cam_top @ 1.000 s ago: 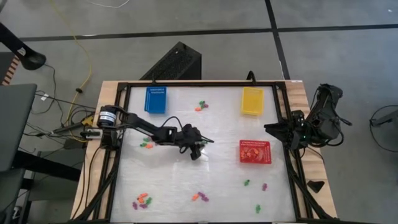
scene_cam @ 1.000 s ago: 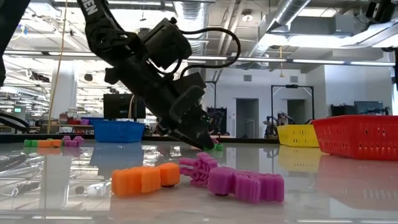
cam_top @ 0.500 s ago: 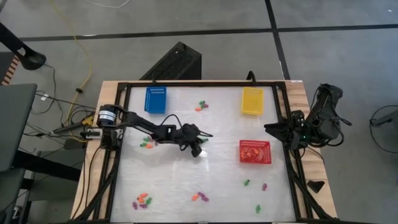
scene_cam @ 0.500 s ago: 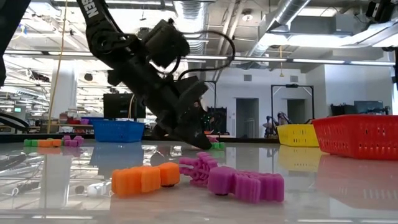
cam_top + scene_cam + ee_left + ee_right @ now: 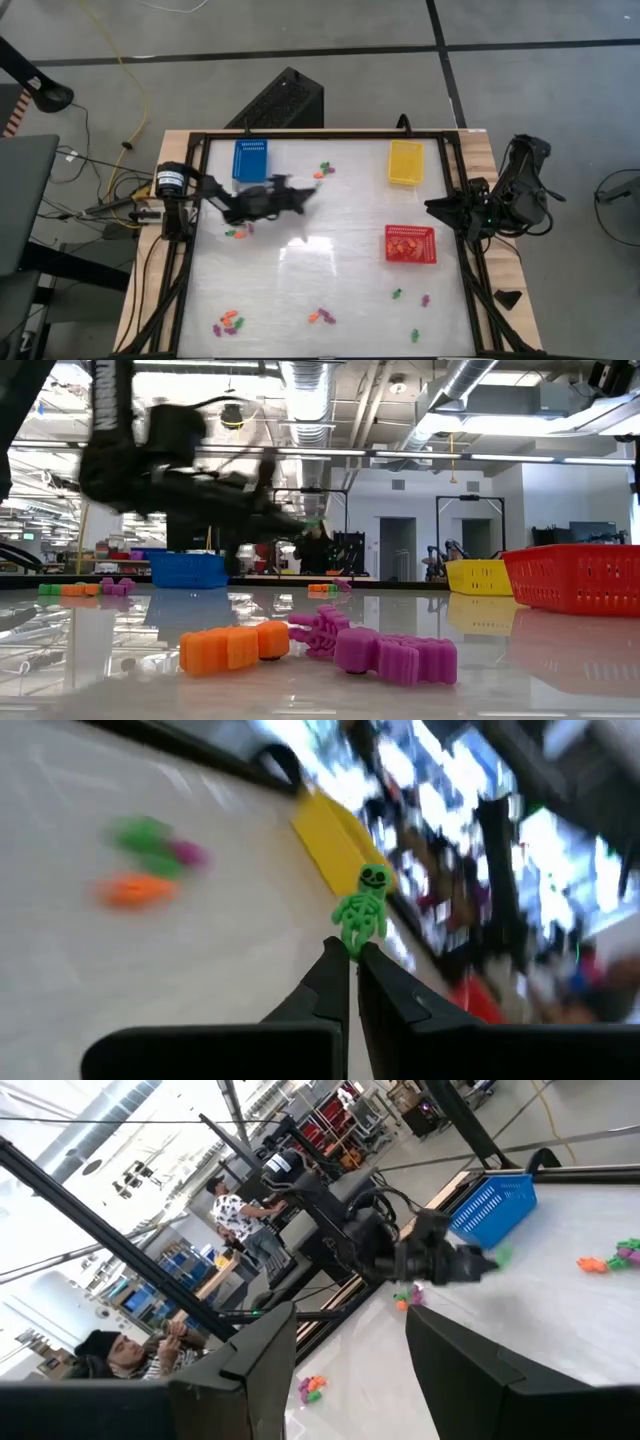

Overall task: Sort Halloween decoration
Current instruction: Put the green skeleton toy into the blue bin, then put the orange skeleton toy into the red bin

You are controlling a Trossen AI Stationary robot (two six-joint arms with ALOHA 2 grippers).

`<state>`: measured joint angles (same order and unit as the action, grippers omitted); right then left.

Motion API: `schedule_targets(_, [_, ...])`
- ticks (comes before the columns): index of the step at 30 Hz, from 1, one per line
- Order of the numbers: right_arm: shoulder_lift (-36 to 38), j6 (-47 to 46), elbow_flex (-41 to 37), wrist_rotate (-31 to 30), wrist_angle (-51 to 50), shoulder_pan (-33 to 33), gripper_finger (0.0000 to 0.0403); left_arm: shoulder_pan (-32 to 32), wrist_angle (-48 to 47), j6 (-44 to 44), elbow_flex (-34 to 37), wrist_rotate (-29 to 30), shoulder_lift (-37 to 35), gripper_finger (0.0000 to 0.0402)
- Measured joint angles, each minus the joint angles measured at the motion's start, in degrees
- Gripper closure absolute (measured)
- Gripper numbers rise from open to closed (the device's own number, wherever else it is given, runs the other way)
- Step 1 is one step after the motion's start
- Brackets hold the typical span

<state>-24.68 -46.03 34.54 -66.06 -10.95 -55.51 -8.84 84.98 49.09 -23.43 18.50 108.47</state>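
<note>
Left gripper clenched on a green skeleton figure, raised above the table between blue basket and a small orange, green and purple cluster. Right gripper parked at the table's right edge, jaws released, empty. Further pieces scattered along the near side. Red basket holding orange pieces.

Left arm motion-blurred – end effector outline unclear; distant pieces too small.
</note>
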Motion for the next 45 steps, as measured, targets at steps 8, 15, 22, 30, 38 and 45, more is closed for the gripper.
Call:
schedule_targets(8, [0.1, 0.0, 0.0, 0.0, -1.6, 0.0, 0.0182, 0.0, 3.7, -3.9, 15.7, 6.1, -16.2, 0.04])
schedule_targets(15, [0.1, -0.4, 0.0, -0.8, -2.0, 0.2, 0.0182, -2.1, -29.6, -7.2, 17.2, 15.4, -40.0, 0.04])
schedule_targets(22, [0.1, -1.4, 0.0, -1.4, -1.9, 0.9, 0.0182, -9.2, -86.2, -12.2, 2.5, 15.0, -55.1, 0.0401])
schedule_targets(30, [0.1, -1.6, 0.0, -1.4, -2.1, 2.8, 0.0182, -25.0, -102.5, -25.2, -6.1, 2.1, -51.4, 0.0401])
schedule_targets(38, [0.1, -2.2, 0.0, -0.6, -1.7, 2.8, 0.0182, -35.0, -102.5, -31.9, -10.4, -6.6, -41.6, 0.0401])
schedule_targets(45, [0.1, -2.5, 0.0, -0.4, -1.8, 2.8, 0.0182, -36.0, -102.6, -38.5, -14.5, -16.5, -36.8, 0.0376])
